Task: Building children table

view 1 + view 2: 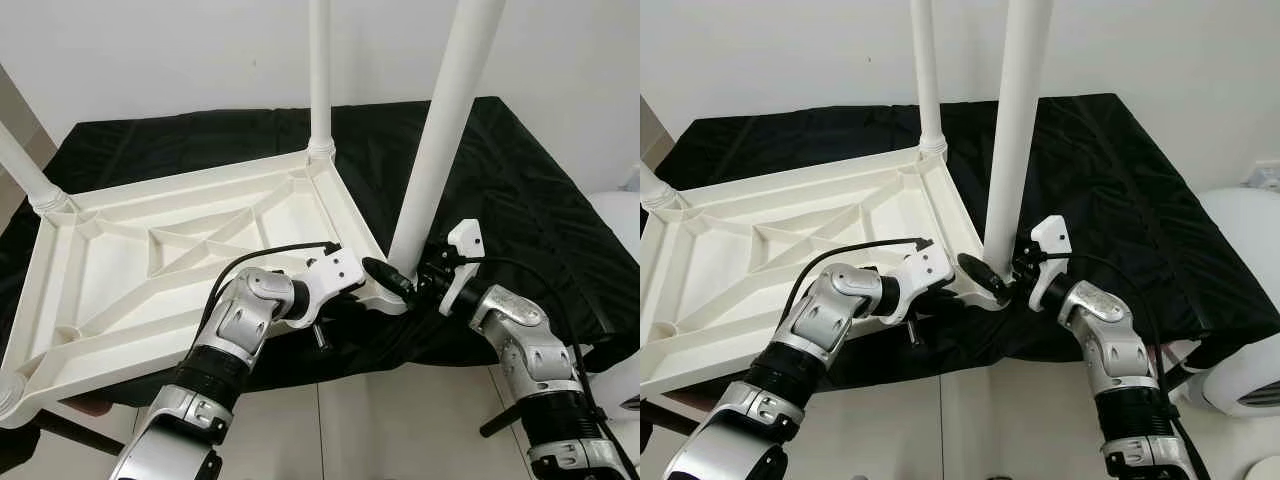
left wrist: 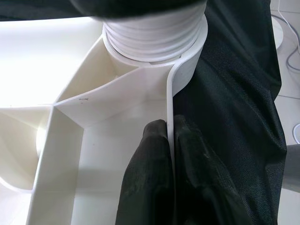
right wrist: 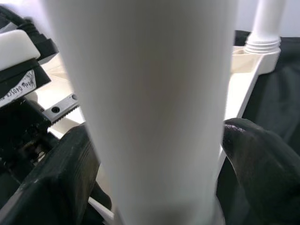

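Left eye view: upturned white tabletop (image 1: pixel 150 250) lies on a black cloth (image 1: pixel 520 190) before a white wall, over pale floor tiles. Left gripper (image 2: pixel 169 136) pinches its rim; right gripper (image 3: pixel 154 154) clasps the near leg (image 1: pixel 445 130).

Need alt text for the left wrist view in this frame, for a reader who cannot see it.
The left gripper pinches the thin side wall of the upturned white tabletop, one black finger on each face. Just beyond, a threaded leg end sits in the corner socket, with black cloth beside the wall.
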You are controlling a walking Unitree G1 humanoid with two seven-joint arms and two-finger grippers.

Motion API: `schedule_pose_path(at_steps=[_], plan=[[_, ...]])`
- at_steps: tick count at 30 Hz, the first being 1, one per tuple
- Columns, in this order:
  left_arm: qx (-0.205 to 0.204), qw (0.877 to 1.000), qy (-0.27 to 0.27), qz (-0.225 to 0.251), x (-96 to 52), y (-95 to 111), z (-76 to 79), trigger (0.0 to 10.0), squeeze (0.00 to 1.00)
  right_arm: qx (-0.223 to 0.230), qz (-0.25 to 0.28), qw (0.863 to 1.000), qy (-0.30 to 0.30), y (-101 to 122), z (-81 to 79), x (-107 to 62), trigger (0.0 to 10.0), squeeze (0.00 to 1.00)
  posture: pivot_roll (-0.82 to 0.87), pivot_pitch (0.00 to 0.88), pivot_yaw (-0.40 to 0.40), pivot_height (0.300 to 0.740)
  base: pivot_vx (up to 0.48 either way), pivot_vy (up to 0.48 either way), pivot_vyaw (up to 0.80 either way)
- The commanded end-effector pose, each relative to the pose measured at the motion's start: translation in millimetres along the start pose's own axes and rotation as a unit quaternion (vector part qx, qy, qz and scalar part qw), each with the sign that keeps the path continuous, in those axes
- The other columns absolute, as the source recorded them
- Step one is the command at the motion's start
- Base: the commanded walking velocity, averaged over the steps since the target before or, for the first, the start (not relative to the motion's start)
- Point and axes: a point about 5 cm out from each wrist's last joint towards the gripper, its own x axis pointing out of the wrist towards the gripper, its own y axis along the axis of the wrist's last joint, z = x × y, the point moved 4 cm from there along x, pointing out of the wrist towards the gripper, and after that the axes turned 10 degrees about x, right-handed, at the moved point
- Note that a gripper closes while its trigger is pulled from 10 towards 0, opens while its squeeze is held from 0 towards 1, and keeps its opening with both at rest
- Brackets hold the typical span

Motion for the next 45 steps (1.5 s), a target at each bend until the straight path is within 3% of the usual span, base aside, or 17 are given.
schedule_pose_path(at_steps=[1,12,13,14,15,16,17,18,39,40,45], plan=[[0.000,0.993,0.118,-0.003,-6.5,0,-26.2,10.0,0.00,-0.006,-0.007,1.000,0.025,0,-3.7,4.1,10.0,0.00,-0.13,0.083,0.085,0.740,0.000,0.000,0.00],[0.000,0.993,0.118,-0.003,-7.5,0,-26.3,10.0,0.00,-0.036,-0.017,0.998,0.046,11,7.5,5.6,9.8,0.00,-0.13,0.085,0.088,0.740,0.000,0.000,0.00],[0.000,0.993,0.118,-0.003,-7.3,1,-26.5,10.0,0.00,-0.038,-0.019,0.998,0.048,13,9.8,5.2,5.8,0.00,-0.13,0.085,0.088,0.740,0.000,0.000,0.00],[0.000,0.993,0.118,-0.003,-7.3,1,-26.5,10.0,0.00,-0.038,-0.019,0.998,0.048,13,9.8,5.2,5.8,0.00,-0.13,0.085,0.088,0.740,0.000,0.000,0.00],[0.000,0.993,0.118,-0.003,-7.3,1,-26.5,10.0,0.00,-0.040,-0.019,0.998,0.049,13,10.4,5.0,3.3,0.00,-0.13,0.085,0.088,0.740,0.000,0.000,0.00],[0.000,0.993,0.117,-0.002,-7.0,1,-26.5,10.0,0.00,-0.041,-0.021,0.998,0.053,13,11.3,4.7,2.2,0.00,-0.13,0.084,0.087,0.740,0.000,0.000,0.00],[0.000,0.993,0.117,-0.002,-7.0,1,-26.5,10.0,0.00,-0.041,-0.021,0.998,0.053,13,11.3,4.7,2.2,0.00,-0.13,0.084,0.087,0.740,0.000,0.000,0.00],[0.001,0.993,0.117,-0.002,-6.9,1,-26.5,10.0,0.00,-0.041,-0.023,0.997,0.056,13,11.4,4.1,0.0,0.00,-0.13,0.084,0.087,0.740,0.000,0.000,0.00],[0.001,0.993,0.114,0.000,-4.5,2,-23.5,10.0,0.00,-0.019,0.004,0.999,0.047,3,-0.1,2.5,0.0,0.00,-0.14,0.076,0.075,0.740,0.000,0.000,0.00],[0.001,0.993,0.114,0.001,-4.1,2,-23.0,10.0,0.00,-0.010,0.012,0.999,0.038,1,-3.2,1.9,10.0,0.00,-0.14,0.073,0.070,0.740,0.000,0.000,0.00],[0.001,0.994,0.114,0.002,-3.3,3,-22.0,10.0,0.00,0.006,0.030,0.999,0.010,-4,-8.2,2.0,10.0,0.00,-0.14,0.073,0.068,0.740,0.000,0.000,0.00]])
